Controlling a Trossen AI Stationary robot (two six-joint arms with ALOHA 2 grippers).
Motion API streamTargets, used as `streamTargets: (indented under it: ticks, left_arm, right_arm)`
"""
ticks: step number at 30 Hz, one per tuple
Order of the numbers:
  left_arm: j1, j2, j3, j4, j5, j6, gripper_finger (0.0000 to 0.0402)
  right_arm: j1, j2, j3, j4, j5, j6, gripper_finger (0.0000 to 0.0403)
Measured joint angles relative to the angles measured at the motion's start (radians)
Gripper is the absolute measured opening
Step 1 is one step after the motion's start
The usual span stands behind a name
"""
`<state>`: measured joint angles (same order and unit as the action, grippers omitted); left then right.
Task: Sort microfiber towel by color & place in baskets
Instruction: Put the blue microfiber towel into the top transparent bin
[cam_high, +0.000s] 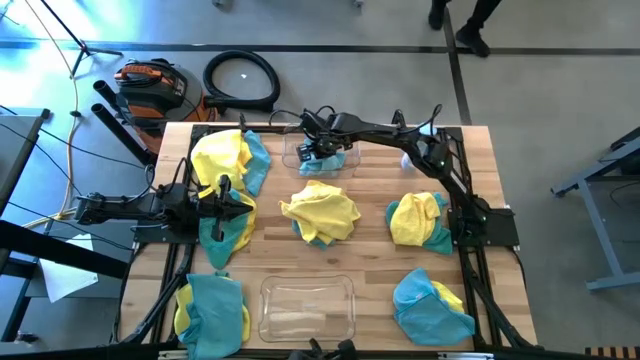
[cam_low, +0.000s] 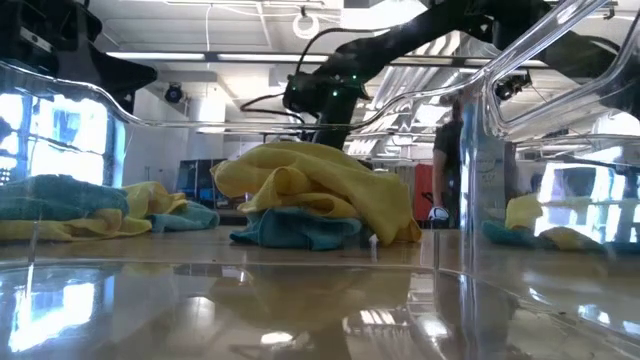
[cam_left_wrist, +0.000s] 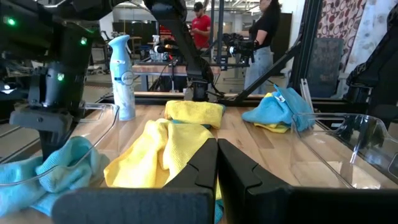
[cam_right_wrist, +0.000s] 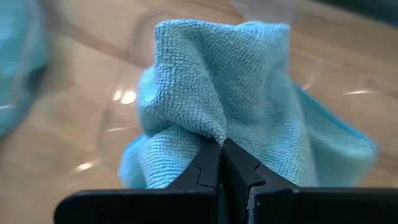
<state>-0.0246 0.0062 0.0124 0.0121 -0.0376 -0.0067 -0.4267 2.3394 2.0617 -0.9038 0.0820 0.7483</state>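
My right claw (cam_right_wrist: 221, 146) is clenched on one teal towel (cam_right_wrist: 249, 93) over the far clear basket (cam_high: 292, 152). My left claw (cam_left_wrist: 217, 149) is clamped shut, gripping nothing. Six yellow-and-teal towel heaps lie around; the near basket (cam_high: 307, 307) makes two.

Nothing legible shows anywhere. The spray bottle (cam_left_wrist: 122, 78) beyond the left gripper's fingers (cam_left_wrist: 202, 168) carries a small dark label, too blurred to read.
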Motion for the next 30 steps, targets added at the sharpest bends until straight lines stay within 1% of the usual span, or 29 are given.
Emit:
streamTargets:
  ticks: [3, 7, 18, 21, 25, 30]
  left_arm:
    - [0.0, 0.0, 0.0, 0.0, 0.0, 0.0, 0.0]
    - [0.0, 0.0, 0.0, 0.0, 0.0, 0.0, 0.0]
    - [0.0, 0.0, 0.0, 0.0, 0.0, 0.0, 0.0]
    - [0.0, 0.0, 0.0, 0.0, 0.0, 0.0, 0.0]
    - [0.0, 0.0, 0.0, 0.0, 0.0, 0.0, 0.0]
    - [0.0, 0.0, 0.0, 0.0, 0.0, 0.0, 0.0]
  right_arm:
    - [0.0, -0.001, 0.0, 0.01, 0.011, 0.007, 0.0]
    - [-0.005, -0.001, 0.0, 0.019, -0.015, 0.012, 0.0]
    - [-0.004, -0.031, 0.0, 0.047, -0.026, 0.012, 0.0002]
    - [0.005, -0.049, 0.0, 0.024, -0.019, 0.044, 0.0017]
    - [0.022, -0.046, -0.001, 0.002, 0.02, 0.065, 0.0049]
    - [0.024, -0.024, -0.007, 0.0, 0.02, 0.133, 0.0082]
